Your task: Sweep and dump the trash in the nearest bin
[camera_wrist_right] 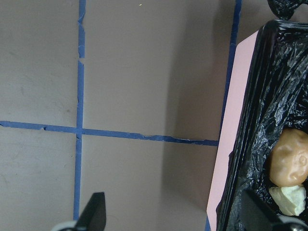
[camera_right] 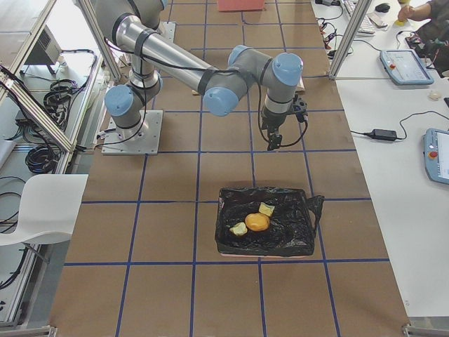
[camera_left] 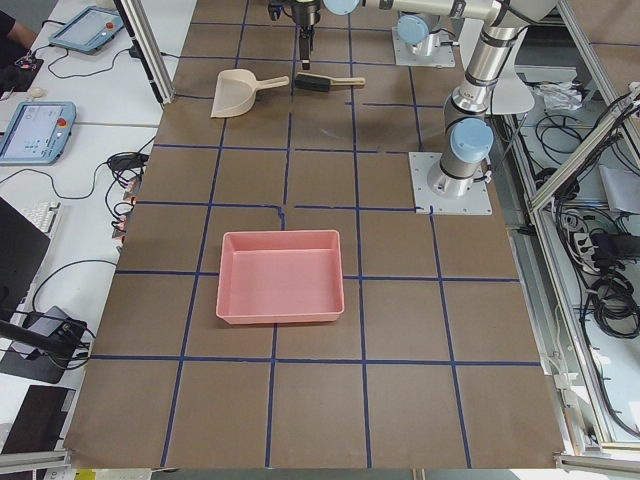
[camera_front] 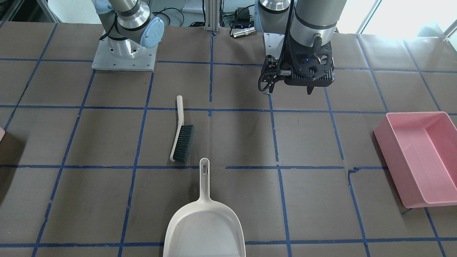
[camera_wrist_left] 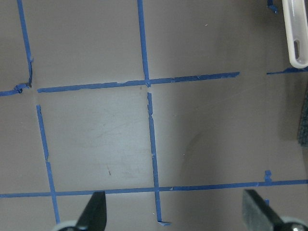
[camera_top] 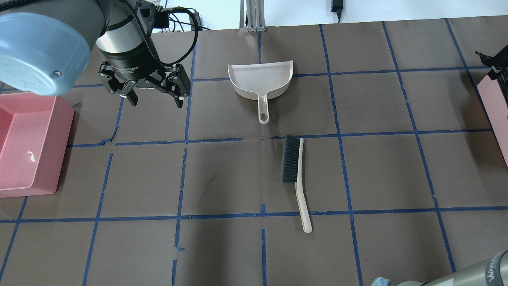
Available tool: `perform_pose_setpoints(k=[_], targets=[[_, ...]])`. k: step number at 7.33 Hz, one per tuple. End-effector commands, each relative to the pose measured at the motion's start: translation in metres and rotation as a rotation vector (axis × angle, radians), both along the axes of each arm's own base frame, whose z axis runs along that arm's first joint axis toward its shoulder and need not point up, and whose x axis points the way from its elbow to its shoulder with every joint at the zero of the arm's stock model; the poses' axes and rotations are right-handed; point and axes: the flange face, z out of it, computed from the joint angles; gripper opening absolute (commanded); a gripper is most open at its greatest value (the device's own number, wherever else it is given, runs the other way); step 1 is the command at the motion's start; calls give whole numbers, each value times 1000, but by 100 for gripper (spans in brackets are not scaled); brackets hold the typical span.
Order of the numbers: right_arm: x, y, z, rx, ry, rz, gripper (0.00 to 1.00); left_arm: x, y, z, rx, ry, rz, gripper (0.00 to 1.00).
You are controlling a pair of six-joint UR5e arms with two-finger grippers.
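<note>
The trash lies inside the bin (camera_right: pixel 228 242), a pale pink container lined with a black bag. In it are an orange chunk (camera_right: pixel 257 222) and two pale pieces; the right wrist view shows a tan-brown lump (camera_wrist_right: pixel 288 159) and a greenish-white piece (camera_wrist_right: pixel 288 199) there. My right gripper (camera_wrist_right: pixel 175 214) hangs open and empty over bare table beside the bin's pink wall (camera_wrist_right: pixel 231 144). Over the taped grid, my left gripper (camera_top: pixel 152 97) is also open and empty. A white brush (camera_top: pixel 295 174) and a white dustpan (camera_top: pixel 260 79) lie mid-table, apart from both grippers.
A large pink tray (camera_top: pixel 24 147) sits on the robot's left end of the table, beside my left gripper. The dustpan's handle (camera_wrist_left: pixel 296 33) and the brush's bristles (camera_wrist_left: pixel 303 115) show at the left wrist view's right edge. Blue tape lines cross the brown tabletop.
</note>
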Motion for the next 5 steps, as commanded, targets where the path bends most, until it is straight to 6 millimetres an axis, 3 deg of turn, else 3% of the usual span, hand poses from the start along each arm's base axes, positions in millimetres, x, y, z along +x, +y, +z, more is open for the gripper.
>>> perform_pose_setpoints(k=[1,5], targets=[[2,0,2,-2,4,3,100,0,-1,-1,1,2,1,100],[4,1,-4,6,-3,5,100,0,-1,-1,3,2,1,100]])
